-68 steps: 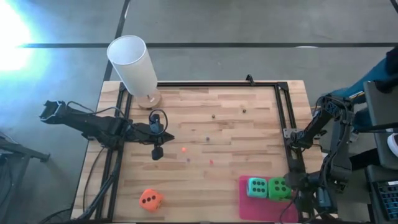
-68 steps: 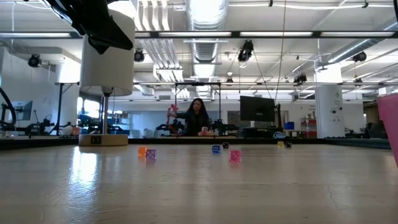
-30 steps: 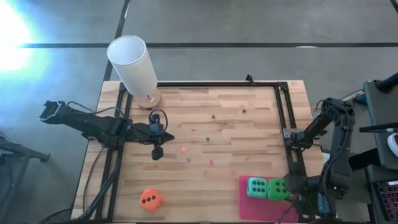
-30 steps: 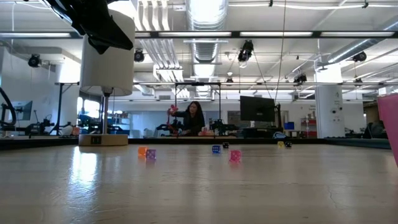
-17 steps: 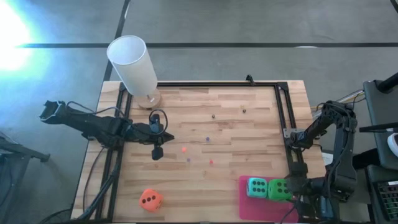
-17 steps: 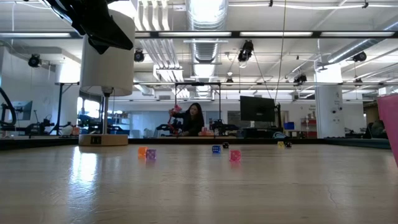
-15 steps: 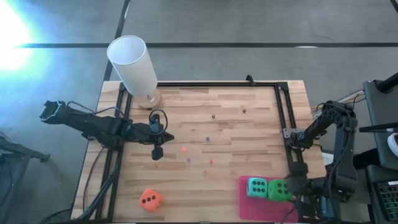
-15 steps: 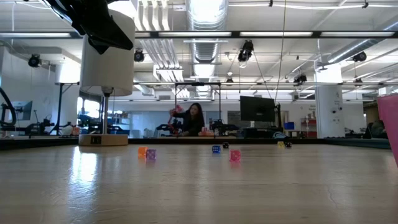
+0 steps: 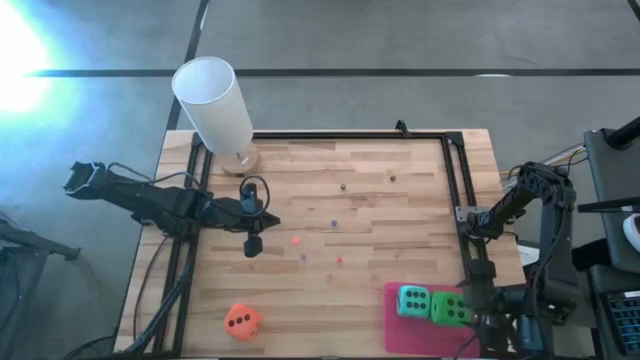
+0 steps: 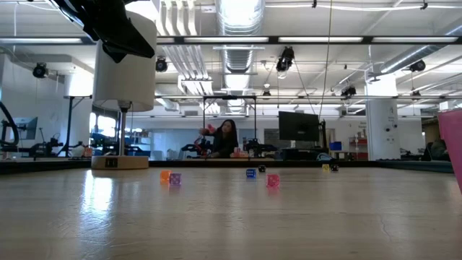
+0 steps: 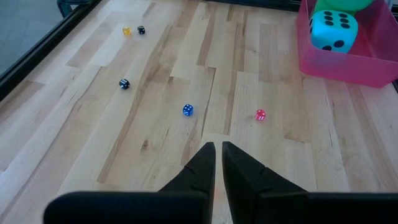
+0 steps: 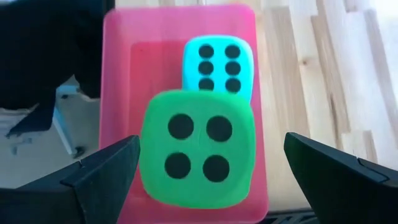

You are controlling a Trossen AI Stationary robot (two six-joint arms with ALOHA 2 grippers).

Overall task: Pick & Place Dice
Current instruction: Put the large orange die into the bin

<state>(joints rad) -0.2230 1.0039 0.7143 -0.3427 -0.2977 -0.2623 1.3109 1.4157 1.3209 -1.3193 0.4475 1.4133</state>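
Both tools hold nothing: the right tool (image 12: 205, 180) spread wide above the green die (image 12: 198, 148), the left tool (image 11: 217, 171) nearly shut.

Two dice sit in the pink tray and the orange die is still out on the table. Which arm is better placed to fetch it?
Probably the left. Its hand hangs over the table's left half, nearer the orange die; the right hand is open above the pink tray.

High view: straight down over the whole wooden table (image 9: 350, 200).
Low view: at tabletop level, facing level across into the room.
Left wrist view: angled down across the boards toward the pink tray (image 11: 348, 62).
Right wrist view: close above that tray (image 12: 118, 81), looking down.
Shared: both wrist views show the teal die (image 11: 334, 30) (image 12: 217, 62).
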